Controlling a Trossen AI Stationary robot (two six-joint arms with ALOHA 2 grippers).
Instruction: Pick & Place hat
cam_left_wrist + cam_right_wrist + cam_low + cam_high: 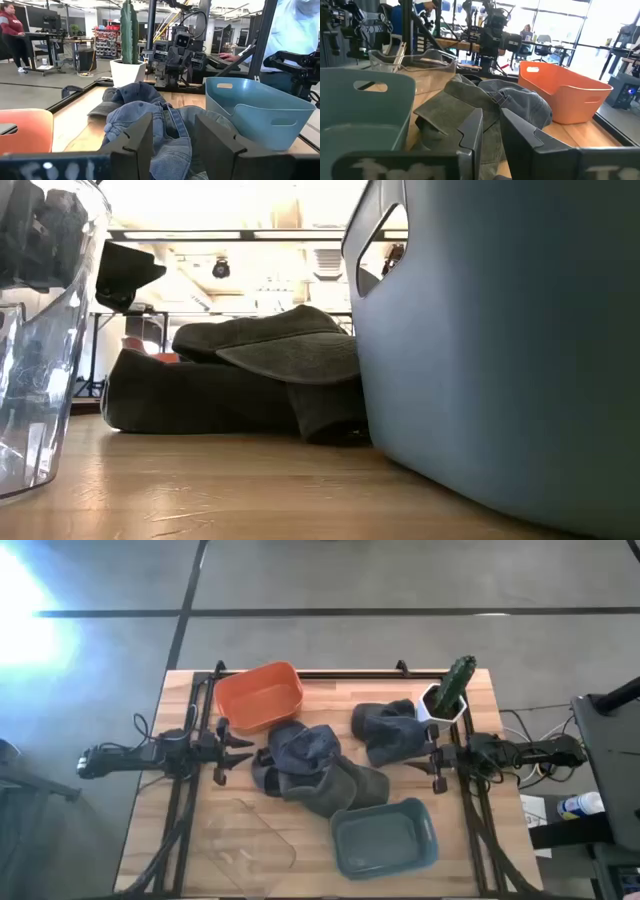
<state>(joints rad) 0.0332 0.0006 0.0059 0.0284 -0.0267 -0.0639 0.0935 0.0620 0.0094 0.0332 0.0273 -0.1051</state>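
Two hats lie in a loose heap mid-table, with a third apart to the right. A blue denim hat (296, 748) is on the left and overlaps a dark olive hat (347, 786). A grey hat (391, 730) lies toward the right, beside the cactus pot. My left gripper (240, 752) is open, low and level at the denim hat's left edge; in its wrist view the denim hat (150, 117) shows just beyond the gripper (172, 137). My right gripper (437, 762) is open at the grey hat's right side, and past the gripper (492, 131) I see the denim hat (522, 104) and the olive hat (447, 111).
An orange bin (260, 696) stands at the far edge and a blue-grey bin (386, 841) near the front, filling the low view's right (500, 350). A clear container (248, 836) sits front left. A cactus in a white pot (450, 695) stands far right.
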